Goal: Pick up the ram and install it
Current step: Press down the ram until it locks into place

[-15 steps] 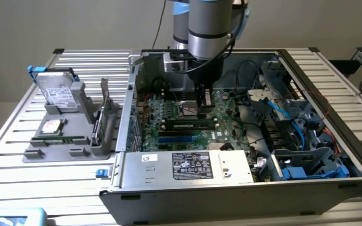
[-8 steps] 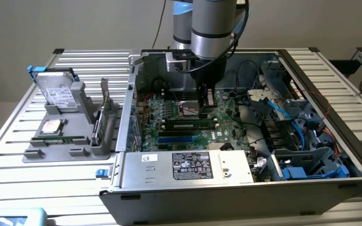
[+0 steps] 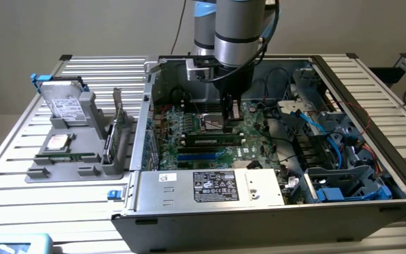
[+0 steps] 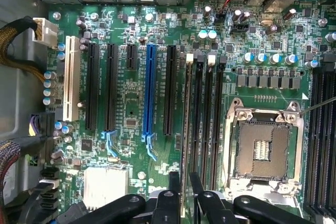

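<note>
The ram shows edge-on as a thin dark line. It runs from between my fingers along the memory slot closest to the long expansion slots. My gripper is closing on the ram's near end, one black finger on each side. In the exterior view the gripper hangs straight down inside the open computer case. It is low over the green motherboard, just beside the empty processor socket. Whether the stick is seated in the slot or just above it cannot be told.
Left of the case, a grey fixture holds a silver hard drive, an upright expansion card and a narrow green strip. The power supply fills the case's near side. Cables and a drive cage crowd its right.
</note>
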Robot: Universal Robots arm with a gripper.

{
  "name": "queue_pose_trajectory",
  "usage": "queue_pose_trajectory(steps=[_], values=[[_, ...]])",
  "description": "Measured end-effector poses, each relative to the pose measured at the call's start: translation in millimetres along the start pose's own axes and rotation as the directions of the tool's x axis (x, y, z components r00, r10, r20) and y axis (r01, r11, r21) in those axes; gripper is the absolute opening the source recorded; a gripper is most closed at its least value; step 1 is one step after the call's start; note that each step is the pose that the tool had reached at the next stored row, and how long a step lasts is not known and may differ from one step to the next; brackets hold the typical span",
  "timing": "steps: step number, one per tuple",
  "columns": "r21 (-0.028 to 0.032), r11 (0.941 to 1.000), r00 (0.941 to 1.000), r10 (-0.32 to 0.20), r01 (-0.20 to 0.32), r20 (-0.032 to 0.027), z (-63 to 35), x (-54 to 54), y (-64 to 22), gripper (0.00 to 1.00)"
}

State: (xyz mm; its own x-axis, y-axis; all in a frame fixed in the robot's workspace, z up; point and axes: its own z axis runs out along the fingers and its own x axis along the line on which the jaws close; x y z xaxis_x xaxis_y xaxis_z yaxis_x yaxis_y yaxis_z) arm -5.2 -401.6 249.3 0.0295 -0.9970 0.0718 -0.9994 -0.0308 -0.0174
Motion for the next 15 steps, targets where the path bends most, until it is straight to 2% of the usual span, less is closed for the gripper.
queue_pose_trajectory(steps=[1, 3, 7, 11, 15], values=[[0.0000, 1.0000, 1.0000, 0.000, 0.000, 0.0005, 0.0, 0.0, 0.0, 0.19], [0.0001, 1.0000, 1.0000, 0.000, 0.000, 0.0014, 0.0, 0.1, 0.0, 0.11], [0.0000, 1.0000, 1.0000, 0.000, 0.000, 0.0014, 0.1, 0.3, 0.0, 0.11], [-0.0035, 1.0000, 1.0000, 0.000, 0.000, 0.0007, 1.3, 0.6, -4.6, 0.11], [-0.0047, 0.9999, 0.9999, 0.013, -0.013, 0.0015, 4.3, 0.4, -5.1, 0.11]])
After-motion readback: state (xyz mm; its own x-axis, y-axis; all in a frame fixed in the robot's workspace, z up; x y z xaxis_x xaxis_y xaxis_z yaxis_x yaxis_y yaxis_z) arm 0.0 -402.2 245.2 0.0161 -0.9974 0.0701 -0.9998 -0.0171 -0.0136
